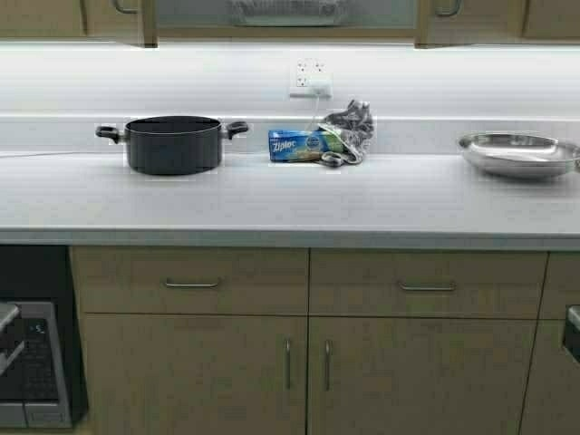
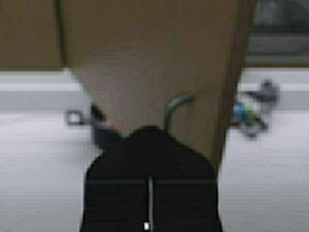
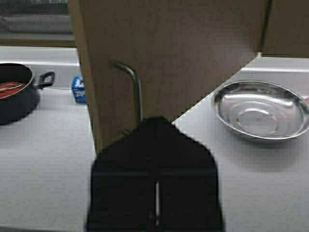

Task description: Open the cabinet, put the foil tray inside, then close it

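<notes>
High view, sweeping left to right: the cabinet (image 1: pixel 54 16) stands open along the top edge, its two doors swung apart. Between them the foil tray (image 1: pixel 285 12) sits inside on the shelf. On the surface (image 1: pixel 290 199) below, a black pot (image 1: pixel 172 143) stands at the left. A blue Ziploc box (image 1: pixel 299 145) lies near the middle, with a crumpled silvery bundle (image 1: pixel 349 130) touching its right end. Well off to the right sits a round steel bowl (image 1: pixel 518 152). Only bits of both arms show here, at the lower left and right edges.

Over to the left wrist view: the left tool (image 2: pixel 149 130) is pressed up against the left door. Its jaws are drawn together to a thin seam, and the left handle (image 2: pixel 177 104) curves down and vanishes right behind the tip, so it looks clamped on.

Right wrist view, same story: the right tool (image 3: pixel 154 121) is squeezed to a slit at the foot of the right handle (image 3: pixel 133 84), with the door's edge hanging over pot and bowl.
</notes>
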